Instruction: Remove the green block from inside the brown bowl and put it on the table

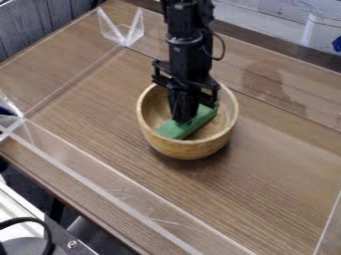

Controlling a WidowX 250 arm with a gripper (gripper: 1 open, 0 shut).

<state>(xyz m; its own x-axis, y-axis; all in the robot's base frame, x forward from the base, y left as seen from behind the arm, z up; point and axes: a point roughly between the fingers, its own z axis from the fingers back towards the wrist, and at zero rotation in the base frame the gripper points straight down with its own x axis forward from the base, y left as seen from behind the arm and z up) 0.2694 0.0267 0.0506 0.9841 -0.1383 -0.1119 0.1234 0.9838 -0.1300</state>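
Note:
The brown bowl (158, 139) stands near the middle of the table (83, 100). Inside it, the green block (205, 117) lies on a slant, with its near end low on the left. My black gripper (185, 117) points straight down into the bowl. Its fingertips are pressed together, shut, right over the middle of the block. They hide the block's centre. I cannot tell whether the tips touch the block. Nothing is gripped between them.
Low clear acrylic walls border the tabletop, with one along the front left (80, 164) and a corner piece at the back left (123, 30). Bare wood surrounds the bowl on all sides. A pale object (314, 28) stands beyond the far right wall.

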